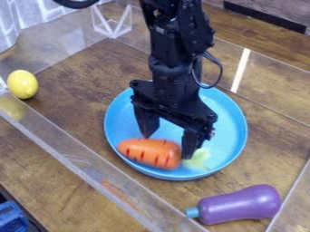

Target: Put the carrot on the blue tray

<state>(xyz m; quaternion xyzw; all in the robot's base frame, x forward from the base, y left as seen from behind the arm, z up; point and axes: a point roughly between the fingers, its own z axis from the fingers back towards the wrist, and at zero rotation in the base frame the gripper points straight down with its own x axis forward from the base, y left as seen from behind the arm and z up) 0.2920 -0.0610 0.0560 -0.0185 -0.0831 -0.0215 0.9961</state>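
The orange carrot (150, 152) with dark grooves lies on its side inside the blue tray (227, 116), near the tray's front rim. Its yellow-green leafy top (198, 158) points right. My gripper (169, 137) hangs straight down just above and behind the carrot. Its black fingers (144, 118) stand spread apart, open, with nothing between them. The carrot rests free on the tray floor.
A yellow lemon (22, 83) sits at the left on the wooden table. A purple eggplant (238, 205) lies at the front right. A clear plastic wall (72, 154) runs along the front left, close to the tray.
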